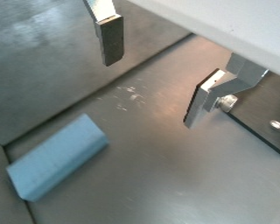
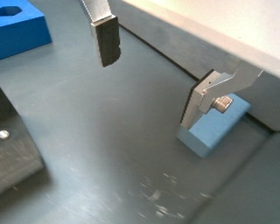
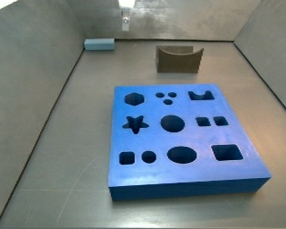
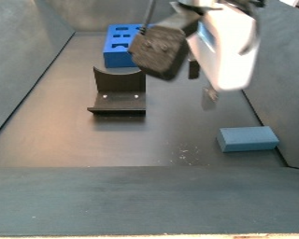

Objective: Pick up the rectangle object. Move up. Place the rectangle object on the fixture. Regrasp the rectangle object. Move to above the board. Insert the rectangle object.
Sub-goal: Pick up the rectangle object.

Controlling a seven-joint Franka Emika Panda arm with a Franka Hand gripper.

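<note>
Grey scuffed floor (image 1: pixel 154 157), grey walls enclosing. Gripper (image 2: pixel 154 74) hovering, fingers spread, gripping nothing. Rectangle object (image 2: pixel 215 131) lying flat below, beside one fingertip. Fixture (image 3: pixel 177 59), board (image 3: pixel 181 139) sitting farther off. No writing showing.

1. Rectangle object (image 4: pixel 249 139): light blue-grey elongated block, plain smooth faces. Lies flat on the worktop (image 4: pixel 115 140) near a side wall, free of any grasp; also seen in both wrist views (image 1: pixel 59 158) (image 2: pixel 217 127).
2. Fixture (image 3: pixel 178 59): small dark brown-olive holder, U-shaped notch in top, upright, notch empty. Well apart from the block.
3. Board (image 3: pixel 181 135): thick bright blue slab, flat, holes (star, hexagon, circles, squares) all open.
4. Hand (image 4: pixel 209 96): jaws apart, empty, above the worktop beside the block.
</note>
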